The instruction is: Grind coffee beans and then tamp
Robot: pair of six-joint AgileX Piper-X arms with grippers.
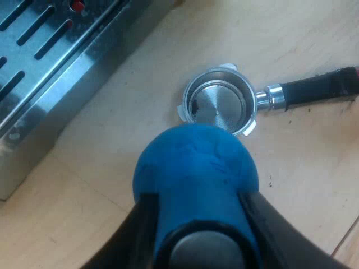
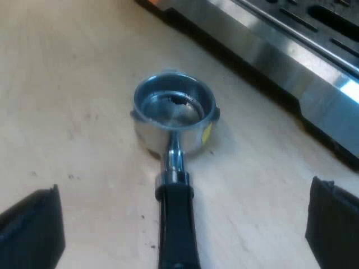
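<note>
**Operator:** State of the left gripper [image 1: 196, 227]?

**Technician:** Clenched. Its two black fingers [image 1: 140, 224] clamp the blue tamper [image 1: 193, 168] on both sides. The tamper hangs above the wooden table [image 1: 291, 190], and its round body covers the near rim of the holder [image 1: 217, 106].

**Operator:** And the right gripper [image 2: 182, 224]?

**Technician:** Released. Its fingers [image 2: 31, 227] stand wide apart and grasp nothing. The holder's dark handle [image 2: 176, 224] runs between them without touching either.

**Operator:** Position of the holder?

**Technician:** Loose on the table [image 2: 73, 84], basket opening up, near the front of the machine [image 2: 291, 50] but apart from it.

**Operator:** How do the two views differ?

**Technician:** The left wrist view gives the tamper, the handle [image 1: 314, 91] side-on, and the slots of the machine's drip grate [image 1: 39, 33] with a red part beneath them. The handle's far end looks reddish, though I cannot be sure at that edge. The right wrist view gives the basket wall from the side, with dark residue inside the rim and a bare metal floor.

**Operator:** Any labels or writing?

**Technician:** There is a small yellow mark [image 2: 206, 133] on the basket's outer wall. I cannot tell whether it carries text.
</note>
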